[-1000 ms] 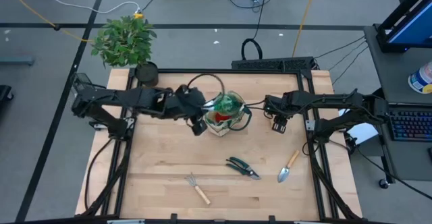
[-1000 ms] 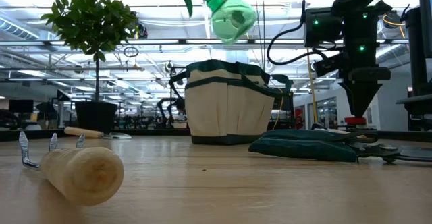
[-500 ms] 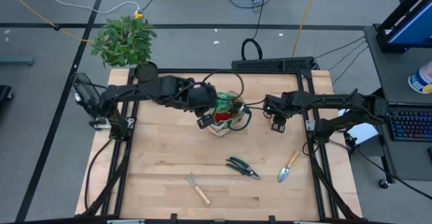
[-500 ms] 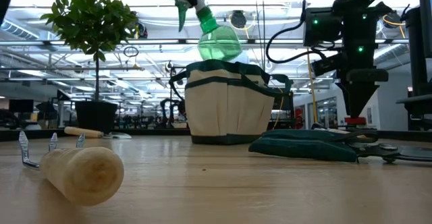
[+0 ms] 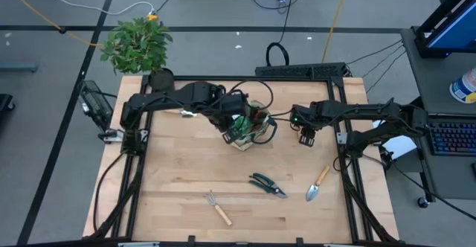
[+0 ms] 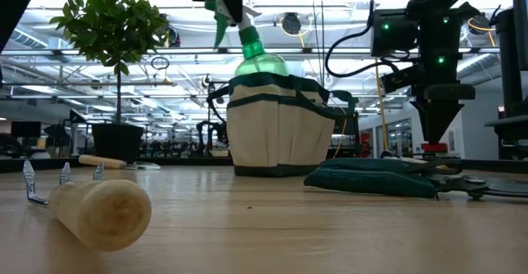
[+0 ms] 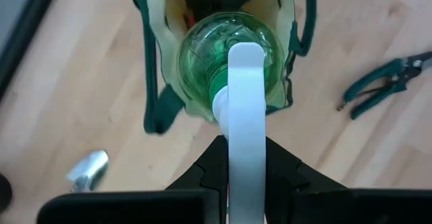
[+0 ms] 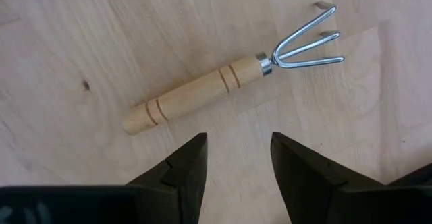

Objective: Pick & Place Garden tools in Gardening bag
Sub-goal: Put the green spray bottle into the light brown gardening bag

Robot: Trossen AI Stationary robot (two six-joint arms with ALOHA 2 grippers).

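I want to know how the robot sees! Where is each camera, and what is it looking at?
High view: above, facing straight down on the table and both arms.
Low view: at tabletop height, facing the gardening bag; arms come from above.
Left wrist view: on the left arm, facing down at the sprayer its left gripper holds.
Right wrist view: on the right arm, past the open right gripper, facing a rake.
High, low and left wrist views share the bag and sprayer.

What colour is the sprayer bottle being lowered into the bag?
Translucent green with a white trigger head; the sprayer shows best in the left wrist view.
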